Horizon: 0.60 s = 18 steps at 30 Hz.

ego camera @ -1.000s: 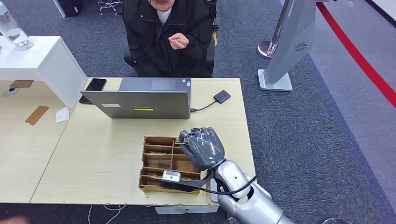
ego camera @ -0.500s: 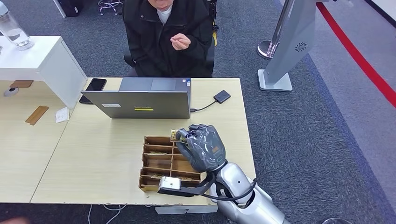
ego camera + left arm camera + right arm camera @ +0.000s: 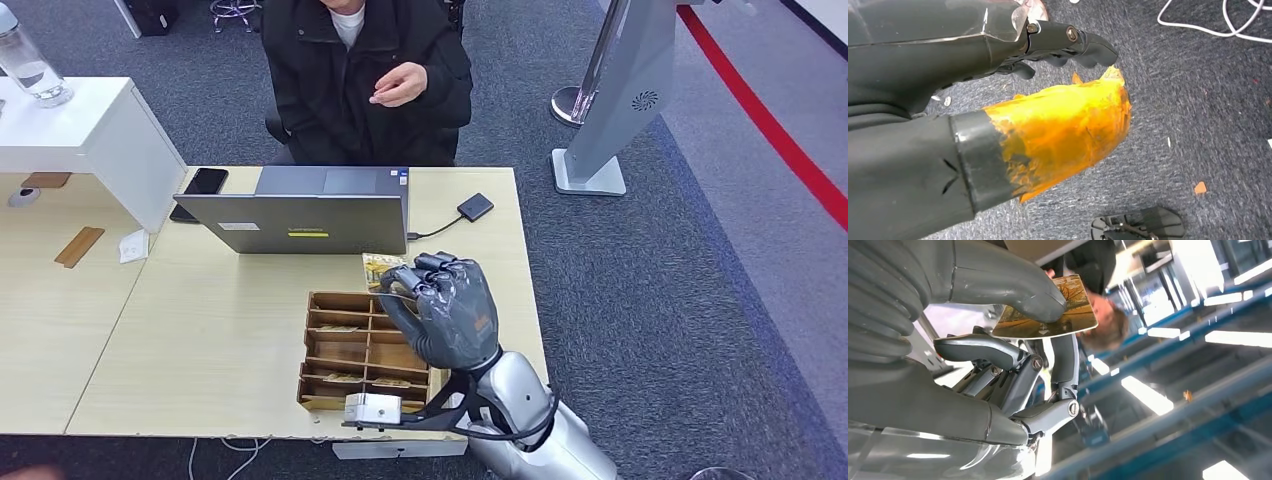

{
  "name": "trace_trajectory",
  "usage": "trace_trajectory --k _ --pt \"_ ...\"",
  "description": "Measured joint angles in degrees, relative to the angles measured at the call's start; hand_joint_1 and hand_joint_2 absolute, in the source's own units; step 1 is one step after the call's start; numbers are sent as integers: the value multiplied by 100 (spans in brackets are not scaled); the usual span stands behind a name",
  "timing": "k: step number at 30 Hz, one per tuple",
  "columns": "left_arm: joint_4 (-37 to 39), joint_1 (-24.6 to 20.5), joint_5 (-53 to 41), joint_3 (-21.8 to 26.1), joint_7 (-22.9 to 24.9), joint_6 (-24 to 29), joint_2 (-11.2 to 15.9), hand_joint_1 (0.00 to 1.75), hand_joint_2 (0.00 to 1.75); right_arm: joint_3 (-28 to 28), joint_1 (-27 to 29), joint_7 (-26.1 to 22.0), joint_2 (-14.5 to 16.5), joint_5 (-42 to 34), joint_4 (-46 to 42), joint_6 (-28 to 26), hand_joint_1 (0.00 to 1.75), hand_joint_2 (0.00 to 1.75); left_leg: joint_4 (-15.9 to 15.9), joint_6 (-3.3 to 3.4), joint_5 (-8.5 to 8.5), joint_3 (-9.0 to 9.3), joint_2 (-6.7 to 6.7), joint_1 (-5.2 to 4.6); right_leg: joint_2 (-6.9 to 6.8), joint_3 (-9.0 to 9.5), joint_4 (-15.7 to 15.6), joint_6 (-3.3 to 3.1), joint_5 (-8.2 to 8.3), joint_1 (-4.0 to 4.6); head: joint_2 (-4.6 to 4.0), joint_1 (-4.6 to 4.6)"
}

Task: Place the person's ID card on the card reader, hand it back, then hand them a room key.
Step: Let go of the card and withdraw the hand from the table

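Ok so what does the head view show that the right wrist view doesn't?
The head view alone shows the table, the laptop, the wooden tray of compartments, the small black card reader and the person's raised hand. The right wrist view alone shows the thumb pressing on the card. Both show the right hand holding the card.

Right robot hand [image 3: 445, 310] lifted room key [image 3: 378, 268] forward; person's hand [image 3: 400, 84] opened.
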Motion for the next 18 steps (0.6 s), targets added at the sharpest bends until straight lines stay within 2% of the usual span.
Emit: trace_trajectory --k 9,18 --pt "0 -18 -78 0 0 -27 22 0 0 -163 13 -36 13 158 -152 -407 175 175 0 0 0 0 0 0 0 0 0 0 0 0 0 0" --pt "0 -79 -233 -9 59 -120 22 0 0 -389 -140 92 122 479 -104 -487 175 175 0 0 0 0 0 0 0 1 0 0 1 0 0 -1"
